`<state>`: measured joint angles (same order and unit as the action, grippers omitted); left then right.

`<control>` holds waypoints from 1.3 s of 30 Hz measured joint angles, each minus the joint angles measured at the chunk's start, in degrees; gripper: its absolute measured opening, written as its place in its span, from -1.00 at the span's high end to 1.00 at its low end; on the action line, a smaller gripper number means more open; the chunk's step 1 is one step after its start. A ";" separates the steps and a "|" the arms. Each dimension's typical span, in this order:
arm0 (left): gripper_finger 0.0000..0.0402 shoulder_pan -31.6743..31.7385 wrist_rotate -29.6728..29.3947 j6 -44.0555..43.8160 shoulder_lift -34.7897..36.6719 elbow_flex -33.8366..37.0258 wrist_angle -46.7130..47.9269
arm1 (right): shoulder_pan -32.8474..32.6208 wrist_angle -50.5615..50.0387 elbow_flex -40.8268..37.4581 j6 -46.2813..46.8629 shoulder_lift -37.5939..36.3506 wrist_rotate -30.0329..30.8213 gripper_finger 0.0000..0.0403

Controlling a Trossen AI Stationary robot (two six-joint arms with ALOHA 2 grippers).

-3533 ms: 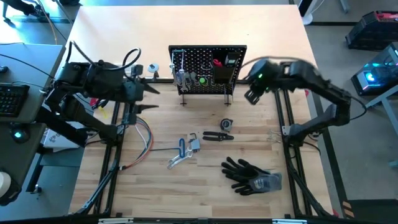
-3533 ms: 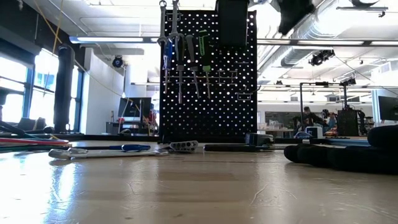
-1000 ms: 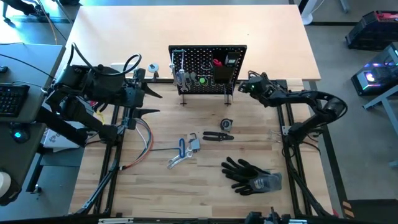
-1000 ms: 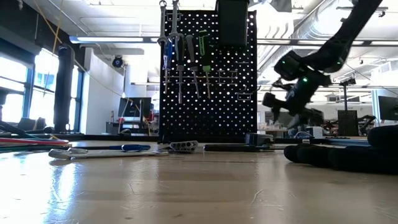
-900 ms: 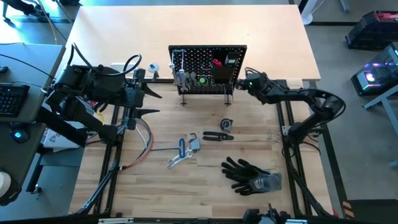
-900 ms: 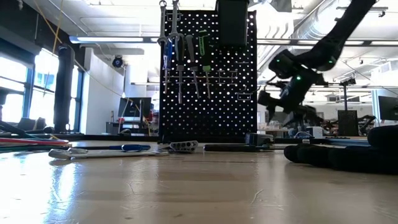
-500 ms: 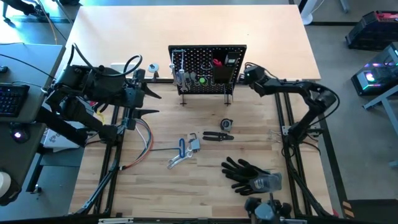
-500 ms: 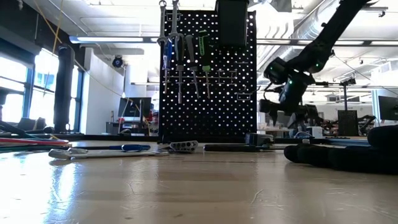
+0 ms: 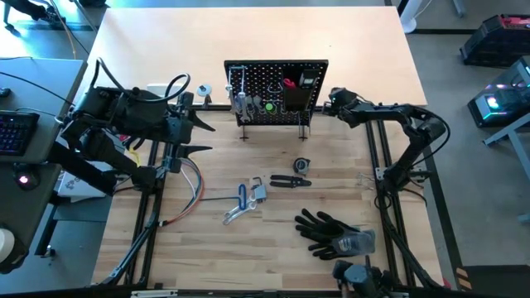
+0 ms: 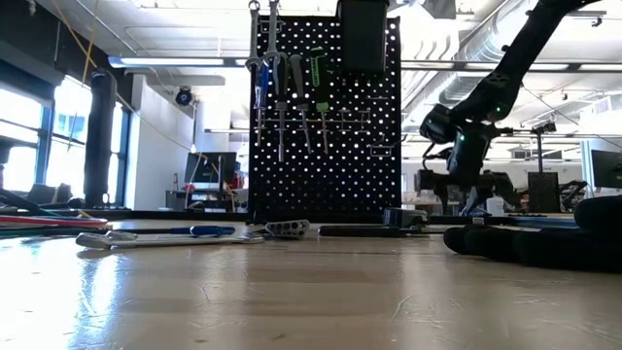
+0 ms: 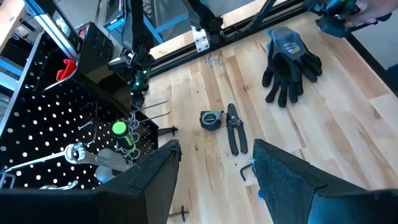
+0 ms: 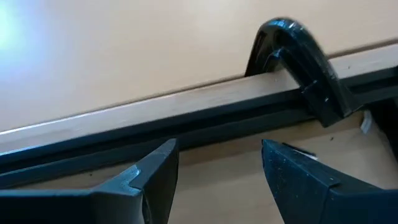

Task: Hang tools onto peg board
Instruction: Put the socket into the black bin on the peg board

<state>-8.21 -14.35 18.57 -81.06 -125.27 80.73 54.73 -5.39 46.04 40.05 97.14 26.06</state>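
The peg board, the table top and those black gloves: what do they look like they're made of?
The peg board: likely painted metal, matt black, with even rows of punched holes and thin metal legs. The table top: pale wood with visible grain and plank seams, lightly glossy in the low view. The gloves: black fabric, probably rubber-coated, limp and creased; the coating is a guess.

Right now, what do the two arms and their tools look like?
Both arms are dark, jointed and slender. The left arm is bulkier at the wrist, with looping black cable. The right arm shows a small green light in the low view. Each tool, left tool and right tool, has two black, angular, wedge-shaped fingers.
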 joint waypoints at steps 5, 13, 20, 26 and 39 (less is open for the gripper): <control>0.02 0.00 -0.78 0.03 -0.04 0.00 0.00 | 0.11 -1.85 0.86 0.54 0.00 0.65 -0.10; 0.02 0.00 -0.94 0.65 -0.04 0.00 0.15 | 2.64 -10.70 5.09 -1.37 0.00 0.20 -0.10; 0.02 0.00 -0.92 1.60 -0.04 0.00 0.39 | 5.14 -22.47 10.64 -5.55 0.00 -2.79 -0.10; 0.02 0.00 -0.88 1.74 -0.04 0.00 0.44 | 6.46 -28.36 14.34 -8.93 2.43 -5.96 -0.10; 0.02 0.07 -0.95 1.44 -0.04 0.00 1.38 | 6.38 -35.95 21.73 -10.91 12.53 -7.05 -0.10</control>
<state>-8.13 -15.30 20.01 -81.10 -125.27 82.11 61.11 -41.35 67.77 29.14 109.68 19.01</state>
